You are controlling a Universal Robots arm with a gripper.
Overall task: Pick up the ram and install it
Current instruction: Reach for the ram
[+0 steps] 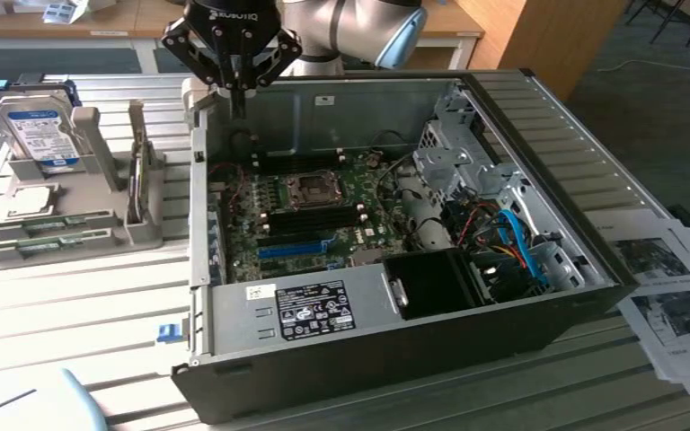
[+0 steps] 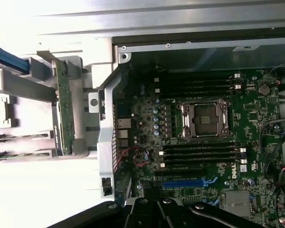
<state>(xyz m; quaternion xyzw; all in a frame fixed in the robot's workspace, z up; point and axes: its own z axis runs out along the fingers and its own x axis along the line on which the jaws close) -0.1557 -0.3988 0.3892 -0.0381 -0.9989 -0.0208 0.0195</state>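
Observation:
A thin green expansion card stands on edge in the grey rack (image 1: 105, 171) at the exterior view's left. Two narrow green ram sticks (image 1: 48, 224) (image 2: 19, 137) lie in the rack's low slots. My gripper (image 1: 238, 109) (image 2: 157, 206) hangs shut and empty above the far left wall of the open computer case (image 1: 358, 350), between the rack and the motherboard (image 1: 309, 211) (image 2: 199, 128). Rows of black memory slots (image 2: 199, 154) flank the processor socket (image 2: 204, 118).
A hard drive (image 1: 36, 130) with a blue-white label stands at the rack's back. A blue slot (image 1: 295, 248), a black fan duct (image 1: 435, 283) and cables (image 1: 519, 247) crowd the case. Printed papers (image 1: 668, 287) lie at the exterior view's right.

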